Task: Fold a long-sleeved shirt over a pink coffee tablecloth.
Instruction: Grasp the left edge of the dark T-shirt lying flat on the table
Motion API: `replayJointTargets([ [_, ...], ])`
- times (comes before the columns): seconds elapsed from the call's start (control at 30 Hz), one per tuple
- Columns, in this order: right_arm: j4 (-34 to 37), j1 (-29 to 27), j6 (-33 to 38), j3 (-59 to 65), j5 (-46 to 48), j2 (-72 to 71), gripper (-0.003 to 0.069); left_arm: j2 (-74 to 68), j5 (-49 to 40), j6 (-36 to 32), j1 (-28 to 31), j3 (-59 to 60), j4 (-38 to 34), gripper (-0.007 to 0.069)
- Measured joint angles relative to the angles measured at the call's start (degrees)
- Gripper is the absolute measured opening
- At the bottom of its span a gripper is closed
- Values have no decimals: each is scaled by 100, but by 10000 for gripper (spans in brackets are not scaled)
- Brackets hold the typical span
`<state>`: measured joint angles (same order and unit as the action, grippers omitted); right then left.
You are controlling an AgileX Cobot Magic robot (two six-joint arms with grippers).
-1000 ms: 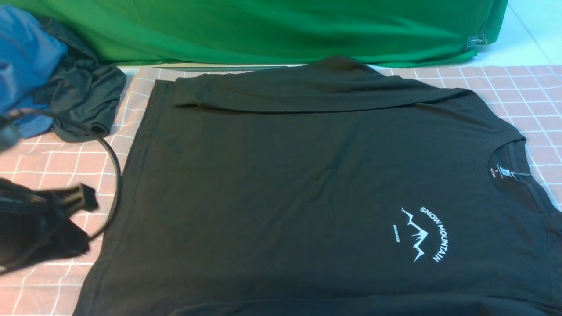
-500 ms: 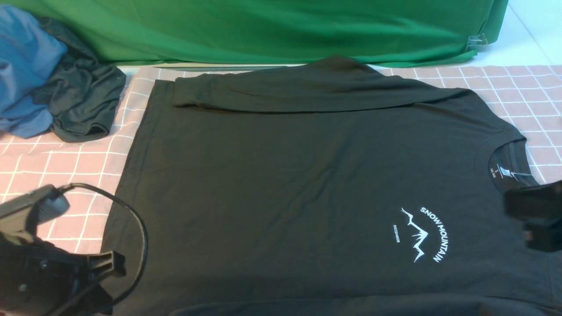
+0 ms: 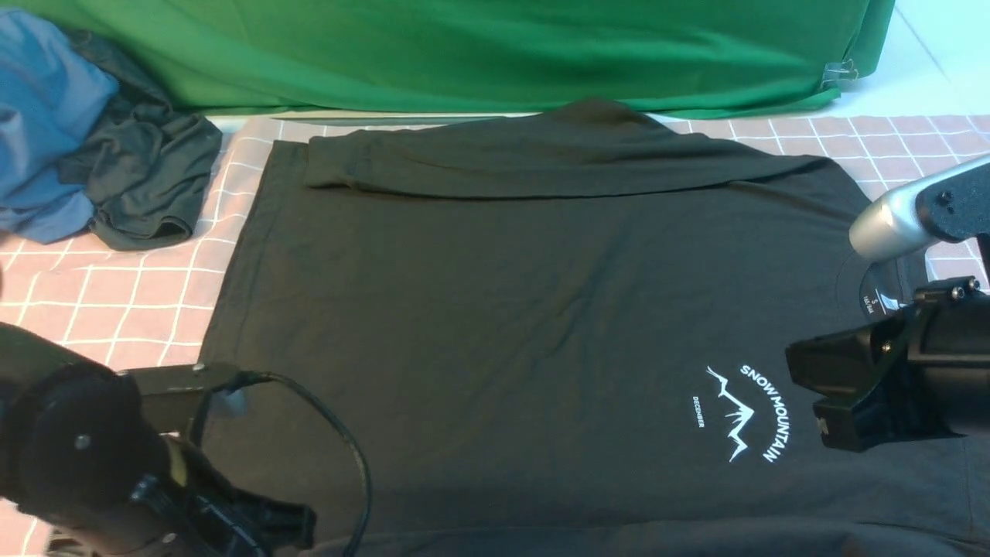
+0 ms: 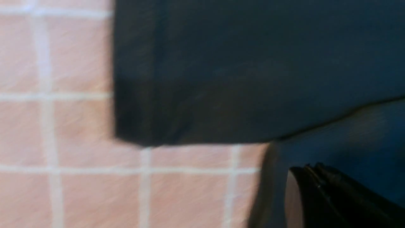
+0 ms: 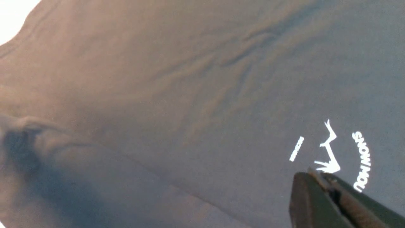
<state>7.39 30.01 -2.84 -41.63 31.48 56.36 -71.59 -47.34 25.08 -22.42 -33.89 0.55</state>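
Note:
The black long-sleeved shirt (image 3: 503,325) lies spread flat on the pink coffee tablecloth (image 3: 116,294), collar to the right. Its far sleeve is folded across the body. My left gripper (image 3: 298,526) hangs low at the shirt's near-left hem corner. In the blurred left wrist view its fingertips (image 4: 311,167) look pressed together and empty, beside the shirt's corner (image 4: 221,79) and the tablecloth's grid (image 4: 63,126). My right gripper (image 3: 808,394) hovers over the chest, just right of the white SNOW MOUNTAIN logo (image 3: 742,410). It is shut (image 5: 316,174) on nothing, its tips just short of the logo (image 5: 329,155).
A bright green cloth (image 3: 464,54) hangs along the back. A blue garment (image 3: 39,116) and a smaller dark grey-green garment (image 3: 147,178) lie bunched at the far left. The left arm's cable (image 3: 348,449) loops over the shirt's near-left part.
My left arm has swung right and nearer, to the shirt's near-left corner. My right arm has come in from the right edge, over the collar, towards the logo.

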Motion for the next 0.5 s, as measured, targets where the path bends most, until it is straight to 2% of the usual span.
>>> replayJointTargets([
  [0.13,0,1,0,-9,-11,0,36,-196,231,-18,-28,0,80,211],
  [0.17,0,1,0,-9,-11,0,36,-208,232,-18,-28,0,93,227],
  [0.27,0,1,0,-9,-17,0,36,-395,407,-13,-28,0,144,370],
  [0.4,0,1,0,-9,-17,0,36,-584,496,-13,-28,0,144,467],
  [0.5,0,1,0,-9,-17,0,36,-762,523,-13,-28,0,144,489],
])
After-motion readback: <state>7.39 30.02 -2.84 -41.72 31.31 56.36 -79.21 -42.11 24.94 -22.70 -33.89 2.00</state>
